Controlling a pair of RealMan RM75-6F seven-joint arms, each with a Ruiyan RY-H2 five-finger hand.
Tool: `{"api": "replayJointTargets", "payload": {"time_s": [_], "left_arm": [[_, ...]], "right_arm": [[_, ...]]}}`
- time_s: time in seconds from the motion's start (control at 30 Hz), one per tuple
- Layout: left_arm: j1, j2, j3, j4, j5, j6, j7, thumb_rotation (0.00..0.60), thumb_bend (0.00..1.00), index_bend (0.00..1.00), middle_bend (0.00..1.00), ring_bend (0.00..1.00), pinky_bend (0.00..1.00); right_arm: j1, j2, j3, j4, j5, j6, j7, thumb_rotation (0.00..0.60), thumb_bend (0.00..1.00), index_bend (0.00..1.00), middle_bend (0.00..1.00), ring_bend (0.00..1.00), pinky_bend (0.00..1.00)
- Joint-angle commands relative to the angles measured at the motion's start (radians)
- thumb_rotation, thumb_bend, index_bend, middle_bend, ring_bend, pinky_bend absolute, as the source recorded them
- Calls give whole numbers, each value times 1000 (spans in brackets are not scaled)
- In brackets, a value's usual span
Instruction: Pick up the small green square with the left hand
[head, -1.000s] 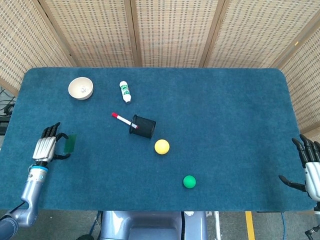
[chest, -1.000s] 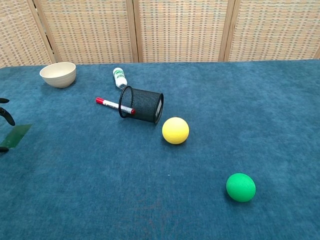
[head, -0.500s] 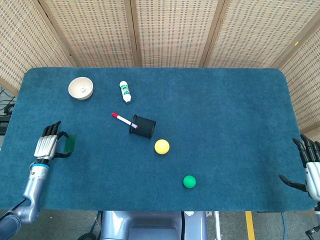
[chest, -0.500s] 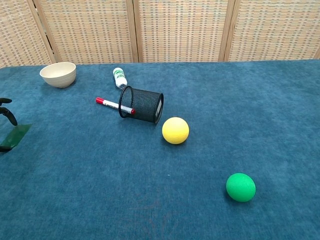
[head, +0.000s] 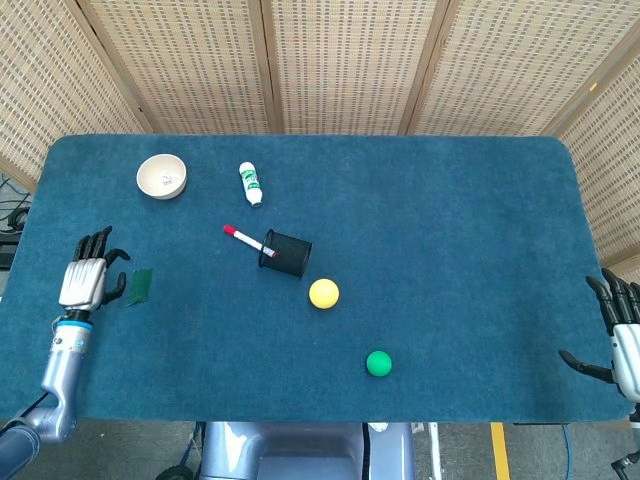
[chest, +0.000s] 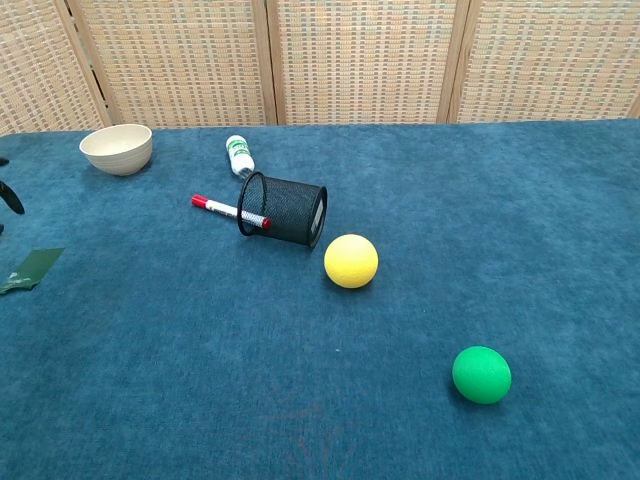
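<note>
Green square lies flat just beside the left hand, whose spread fingers hold nothing.

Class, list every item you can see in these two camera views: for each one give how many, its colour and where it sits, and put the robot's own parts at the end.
Table: one, blue cloth top, fills most of both views.
Bowl: one, cream, far left.
Small bottle: one, white with green label, lying right of the bowl.
Mesh cup: one, black, tipped on its side near the centre.
Marker: one, white with red cap, lying at the cup's mouth.
Yellow ball: one, just front-right of the cup.
Green ball: one, near the front edge.
Green square: one, dark green, flat at the left.
Left hand: one, fingers spread, beside the square, not holding it.
Right hand: one, open, at the table's right edge.
</note>
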Motion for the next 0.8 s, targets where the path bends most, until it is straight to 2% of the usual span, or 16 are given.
{"api": "replayJointTargets", "payload": {"time_s": [0.03,0.3,0.43,0.63,0.8], "left_arm": [[7,22,-4,-25,15,27,-30,600,511,378,0,0,0],[27,70,61,-77,41,-36,-26,600,512,380,0,0,0],[42,69,82,-95,48,-44,-33,600,500,421,0,0,0],[45,34,80,-65,38,-54,-30,600,493,471,0,0,0],[45,10,78,-45,40,-44,-29,600,394,486,0,0,0]], "right_arm": [[0,0,0,0,0,0,-1,600,0,0,0,0,0],[0,0,-1,-1,-1,-1,-1,600,0,0,0,0,0],[0,1,-1,-1,0,-1,1,600,0,0,0,0,0],[1,1,-2,0,-1,-3,4,600,0,0,0,0,0],[2,2,-2,0,1,-6,8,600,0,0,0,0,0]]}}
